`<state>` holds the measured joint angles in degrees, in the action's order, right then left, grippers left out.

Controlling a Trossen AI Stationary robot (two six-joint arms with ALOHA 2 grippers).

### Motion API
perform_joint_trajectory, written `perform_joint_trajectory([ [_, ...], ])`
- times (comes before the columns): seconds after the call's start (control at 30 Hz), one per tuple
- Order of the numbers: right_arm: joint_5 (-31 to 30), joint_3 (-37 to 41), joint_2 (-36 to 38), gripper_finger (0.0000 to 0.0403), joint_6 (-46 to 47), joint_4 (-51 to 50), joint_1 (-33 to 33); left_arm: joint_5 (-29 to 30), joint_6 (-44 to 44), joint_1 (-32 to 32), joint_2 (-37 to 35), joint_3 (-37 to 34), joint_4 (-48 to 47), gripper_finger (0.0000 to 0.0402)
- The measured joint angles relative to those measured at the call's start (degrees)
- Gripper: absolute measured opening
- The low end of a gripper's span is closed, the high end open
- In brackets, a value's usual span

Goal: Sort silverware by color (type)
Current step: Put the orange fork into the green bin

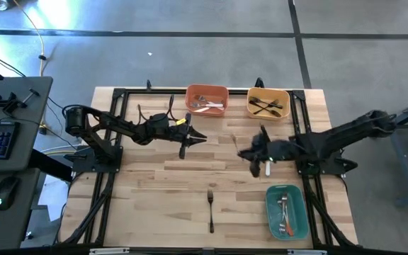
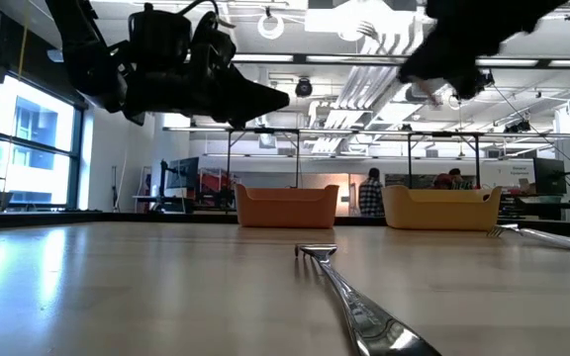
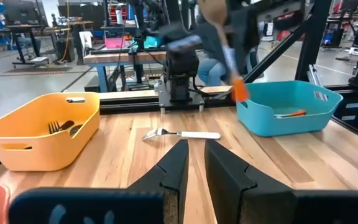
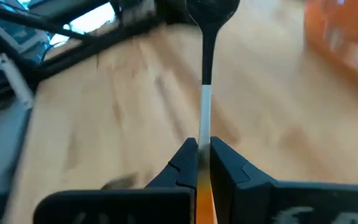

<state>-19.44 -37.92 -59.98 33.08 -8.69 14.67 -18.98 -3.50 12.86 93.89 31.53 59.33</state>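
The left gripper hangs above the counter with its fingers nearly together and nothing between them. A silver fork lies on the bare wood nearer the front edge than this gripper, its long axis running front to back, tines toward the gripper. Just beyond the left gripper is the orange bin, holding white-handled forks. Beneath the right gripper, a white-handled fork rests flat on the counter.

The right gripper is clamped on an orange-handled spoon, carried in the air, handle pinched and head pointing away. Its likely destination, the teal bin, lies toward the front edge from this gripper and already holds orange-handled forks. The yellow bin, behind it, holds black ones.
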Motion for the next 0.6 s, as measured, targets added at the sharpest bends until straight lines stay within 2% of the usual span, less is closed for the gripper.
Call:
perform_joint_trajectory([
  [0.17, -1.6, 0.0, 5.1, 0.0, 22.2, -10.8, 11.4, 0.0, -0.1, -0.1, 0.0, 0.0, -0.2, 0.0039],
  [0.33, -0.4, 0.0, 8.4, 0.0, 37.7, -16.8, 25.1, 0.0, -0.1, -0.1, 0.0, 0.0, -0.7, 0.0039],
  [0.43, -3.0, 0.0, 7.8, 0.0, 47.3, -21.3, 34.1, 0.0, -0.1, -0.1, 0.0, 0.0, -1.3, 0.0039],
  [0.6, -7.3, 0.0, 2.8, 0.0, 65.1, -27.5, 45.9, 0.1, -0.1, -0.1, 0.0, 0.0, -1.5, 0.0039],
])
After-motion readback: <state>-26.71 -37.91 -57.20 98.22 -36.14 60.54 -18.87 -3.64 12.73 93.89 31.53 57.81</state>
